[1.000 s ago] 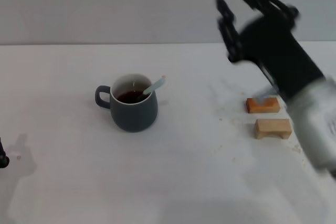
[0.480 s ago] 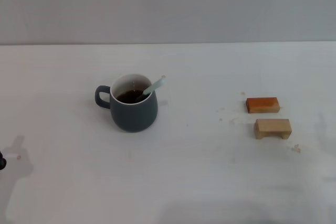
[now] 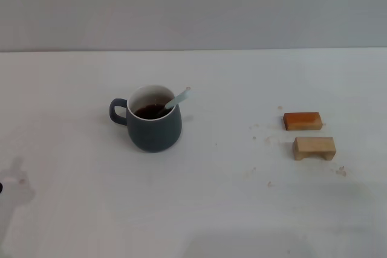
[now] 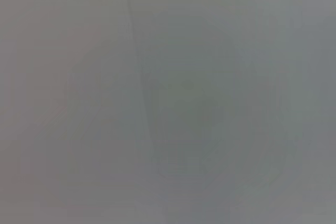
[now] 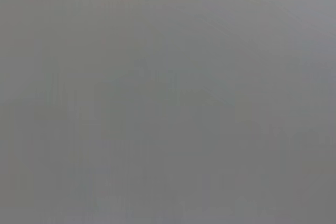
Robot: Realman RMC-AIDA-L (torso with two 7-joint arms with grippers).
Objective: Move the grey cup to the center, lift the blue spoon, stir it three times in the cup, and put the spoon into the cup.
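**Cup with spoon on the table, both arms out of view**

Left of centre in the head view, on the white table (image 3: 242, 209), the grey cup (image 3: 154, 126) stands upright, handle toward frame left, dark liquid inside. The blue spoon (image 3: 177, 99) leans in it, handle poking over the rim toward upper right. At right, well apart: orange block (image 3: 302, 120), tan block (image 3: 314, 147) just below it. Neither gripper shows; finger state cannot be told. Wrist views show only flat grey.
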